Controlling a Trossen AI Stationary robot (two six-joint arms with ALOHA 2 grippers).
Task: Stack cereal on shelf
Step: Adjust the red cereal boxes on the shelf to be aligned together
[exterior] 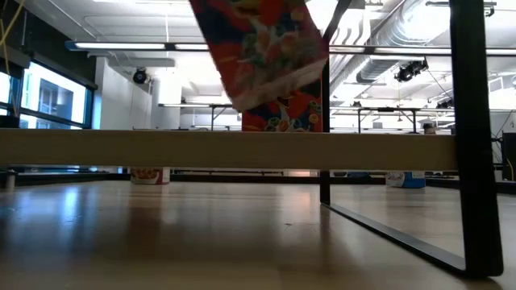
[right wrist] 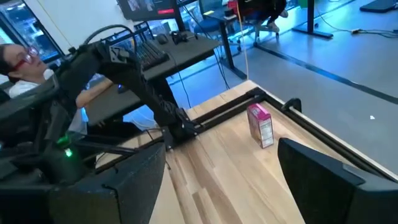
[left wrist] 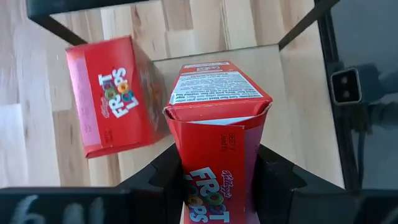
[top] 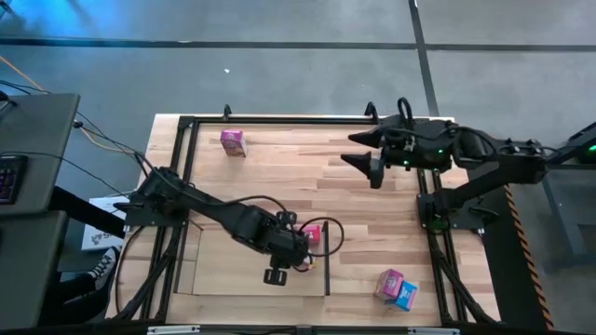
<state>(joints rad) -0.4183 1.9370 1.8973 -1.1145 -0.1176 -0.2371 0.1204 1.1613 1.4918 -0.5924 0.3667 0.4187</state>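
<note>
My left gripper (top: 291, 249) hangs over the shelf (top: 233, 270), a light wood panel in a dark frame at the table's near left. It is shut on a red cereal box (left wrist: 217, 118), which shows tilted in the low view (exterior: 258, 48). A second red box (left wrist: 112, 96) stands on the shelf panel just beside it (top: 312, 233). My right gripper (top: 365, 154) is open, raised over the far right of the table, with nothing between its fingers (right wrist: 323, 177). My left gripper pinches the red box between its two fingers (left wrist: 277, 183), on two opposite sides (left wrist: 252, 177) near the end toward the wrist. The fingers come from above, slanting down. The box is lifted clear and tilted, its free end (left wrist: 217, 93) pointing down at the shelf.
A pink box (top: 233, 141) stands at the far left of the table (right wrist: 260, 124). A pink box and a light blue box (top: 396, 288) lie together at the near right. Dark frame posts (exterior: 472, 137) rise at the shelf's side. A person (right wrist: 15, 65) sits beyond the table.
</note>
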